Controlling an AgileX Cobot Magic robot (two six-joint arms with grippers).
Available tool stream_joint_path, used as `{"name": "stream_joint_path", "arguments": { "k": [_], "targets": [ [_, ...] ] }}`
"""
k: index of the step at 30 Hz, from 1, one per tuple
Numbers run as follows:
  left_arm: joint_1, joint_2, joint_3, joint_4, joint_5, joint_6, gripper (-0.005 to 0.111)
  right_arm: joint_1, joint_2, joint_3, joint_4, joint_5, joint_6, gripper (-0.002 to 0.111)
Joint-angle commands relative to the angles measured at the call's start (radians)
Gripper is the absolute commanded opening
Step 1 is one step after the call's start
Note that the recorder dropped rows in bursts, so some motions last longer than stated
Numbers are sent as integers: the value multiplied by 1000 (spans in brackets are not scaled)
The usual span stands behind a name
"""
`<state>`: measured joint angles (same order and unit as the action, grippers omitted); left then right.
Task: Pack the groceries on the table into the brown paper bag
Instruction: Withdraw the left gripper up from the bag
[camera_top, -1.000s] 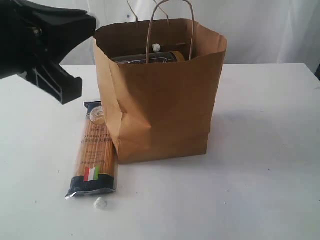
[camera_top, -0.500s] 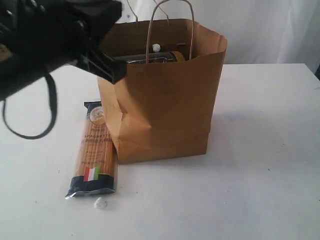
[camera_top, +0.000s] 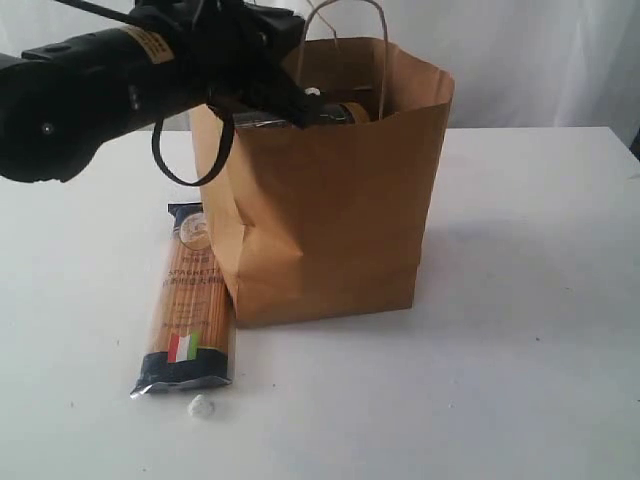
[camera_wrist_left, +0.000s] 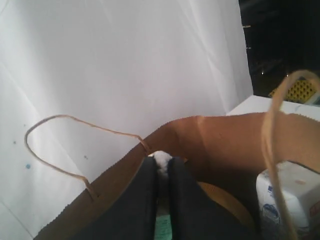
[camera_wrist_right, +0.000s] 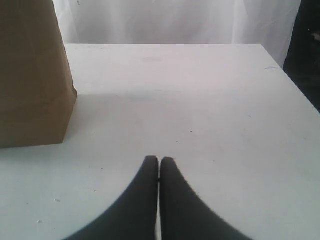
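The brown paper bag (camera_top: 330, 210) stands upright mid-table, and its side also shows in the right wrist view (camera_wrist_right: 30, 75). My left gripper (camera_top: 300, 112) reaches over the bag's rim, its fingers nearly together with only a thin gap (camera_wrist_left: 161, 161). A small white rounded thing (camera_wrist_left: 161, 159) shows right at the tips; I cannot tell if it is gripped. Inside the bag are a yellow lid (camera_wrist_left: 227, 202) and a white-blue carton (camera_wrist_left: 285, 197). The spaghetti packet (camera_top: 187, 300) lies flat left of the bag. My right gripper (camera_wrist_right: 159, 161) hovers shut and empty over bare table.
A tiny white lump (camera_top: 201, 405) lies by the spaghetti packet's near end. The bag's twisted paper handles (camera_top: 340, 40) stand up above its mouth. The white table (camera_top: 530, 300) stretches to the right of the bag.
My left arm has swung from the far left rightward, and its gripper now sits over the bag's open top. Nothing else moved.
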<state>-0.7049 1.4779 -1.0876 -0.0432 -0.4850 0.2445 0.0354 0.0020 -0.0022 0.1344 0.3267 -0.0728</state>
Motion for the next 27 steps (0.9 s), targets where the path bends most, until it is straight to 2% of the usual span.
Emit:
{"name": "stream_joint_path", "arguments": {
  "k": [1,3,5,8,10,12,17,22,25,27],
  "targets": [
    [7,-4,-12,-9,43,-6,0,4,-2,2,-1,-10,-2,0],
    [7,-4,-12,-9,58,-6,0,4,-2,2,-1,-10,-2,0],
    [7,-4,-12,-9,89,-6,12,4,-2,2,-1,-10,-2,0],
    [7,-4,-12,-9,91,-10,45,4,-2,2,-1,-10,-2,0],
    [7,-4,-12,-34,89,-9,59,4,-2,2,-1,-10,-2,0],
    [7,-13,-12,-34,117,-9,63,4,-2,2,-1,-10,-2,0],
    [7,-92,-12,-34,148,6,63,4,-2,2,-1,-10,-2,0],
    [7,-203,-12,-34,271,24,59,4,-2,2,-1,-10,-2,0],
    [7,-294,-12,-34,389,24,38,4,-2,2,-1,-10,-2,0],
    [7,-339,-12,-34,467,24,21,4,-2,2,-1,-10,-2,0]
  ]
}}
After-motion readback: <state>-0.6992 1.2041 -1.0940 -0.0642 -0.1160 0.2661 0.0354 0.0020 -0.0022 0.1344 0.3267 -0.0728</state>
